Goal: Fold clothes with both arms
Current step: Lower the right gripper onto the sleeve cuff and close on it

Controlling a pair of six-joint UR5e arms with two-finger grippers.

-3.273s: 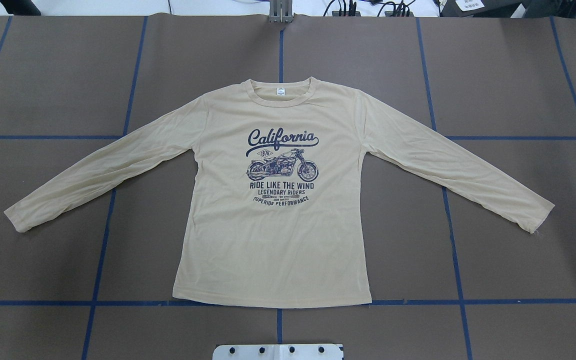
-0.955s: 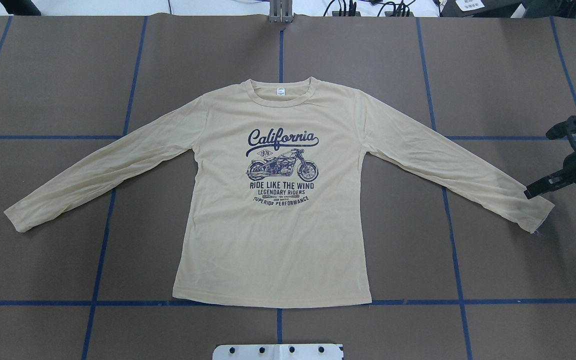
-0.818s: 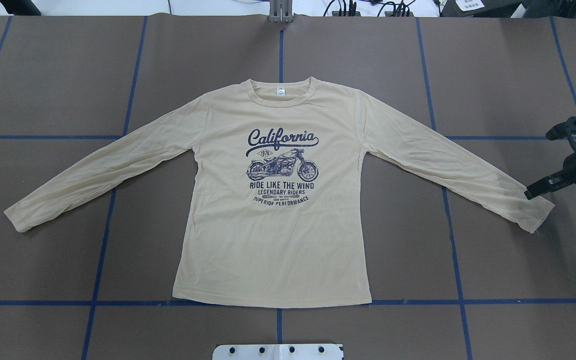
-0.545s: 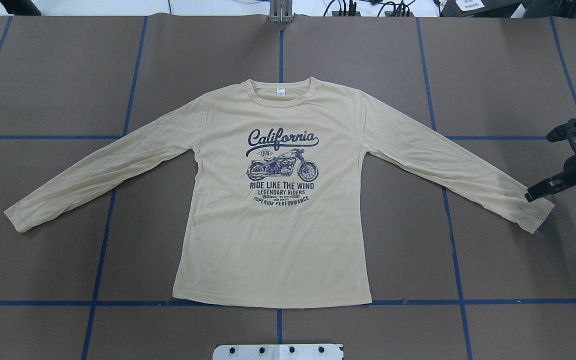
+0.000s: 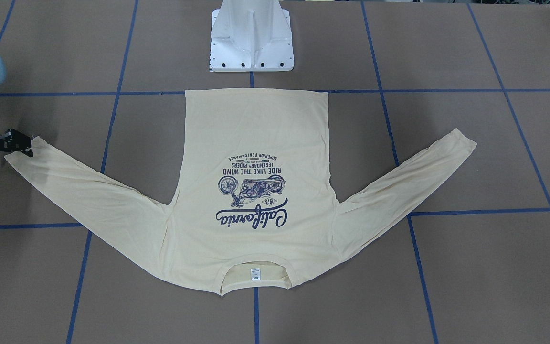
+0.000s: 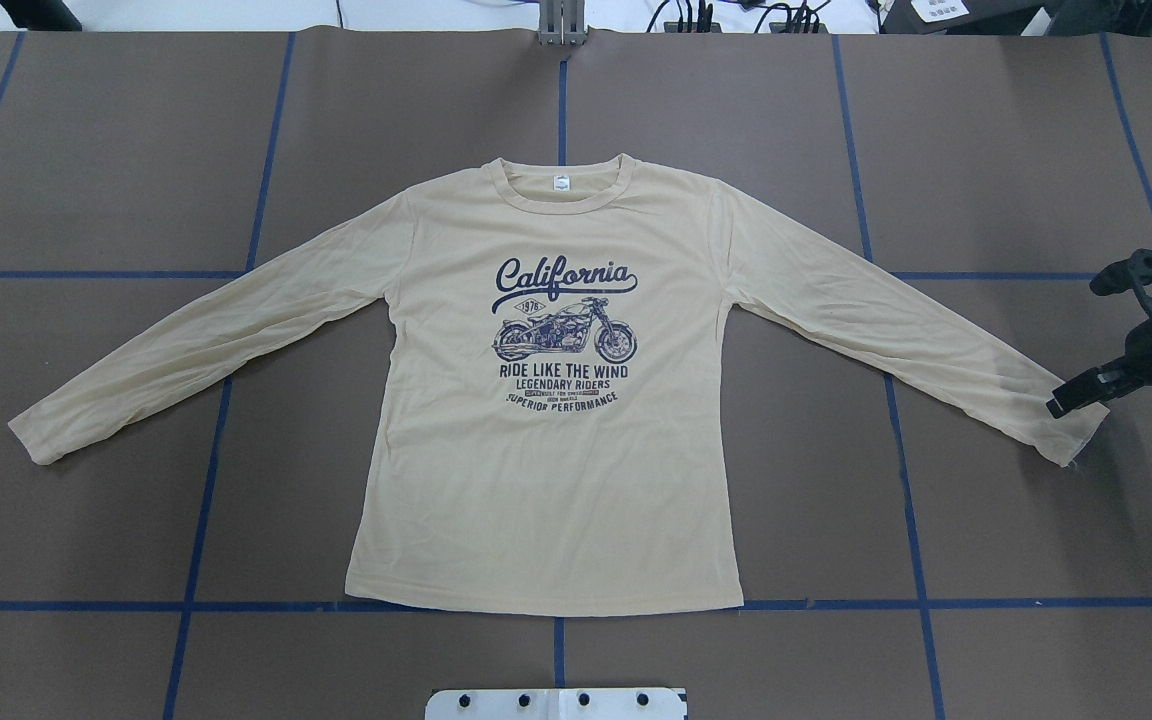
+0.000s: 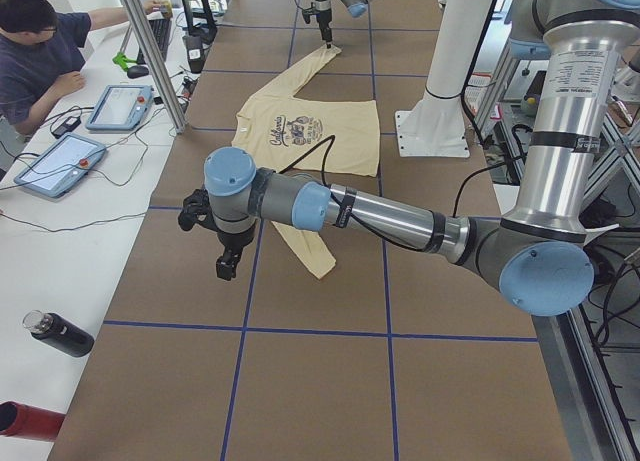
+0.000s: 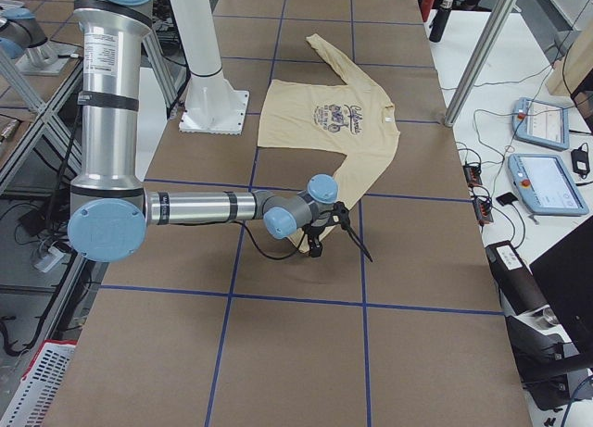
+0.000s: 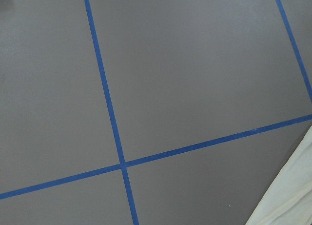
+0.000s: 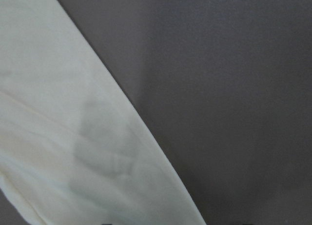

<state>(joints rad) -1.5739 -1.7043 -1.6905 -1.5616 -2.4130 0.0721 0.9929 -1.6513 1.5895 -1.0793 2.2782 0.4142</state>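
While one shirt (image 6: 556, 480) lies flat and print-up in the middle of the one brown desk (image 6: 116, 150), sleeves spread out and down, two arms sit at its two ends. The right arm (image 8: 199, 207) reaches low over the desk to the shirt's right cuff. The left arm (image 7: 380, 216) hangs above bare desk just past the left cuff. One white pedestal (image 5: 251, 38) stands just beyond the shirt's hem.

Of the two grippers, the right gripper (image 6: 1096, 378) has its jaws spread, one fingertip (image 6: 1058, 405) at the cuff's edge; whether it touches the cloth is unclear. The left gripper (image 7: 225, 251) points down beside the left cuff, and I cannot tell whether it is spread or pressed together. One small white label (image 6: 562, 183) sits inside the collar.

The overhead and front views cut the right arm off at the frame edge. The left gripper shows only in the left side view. The right wrist view is blurred, just pale cloth on dark desk, and the left wrist view catches only a corner of cloth.
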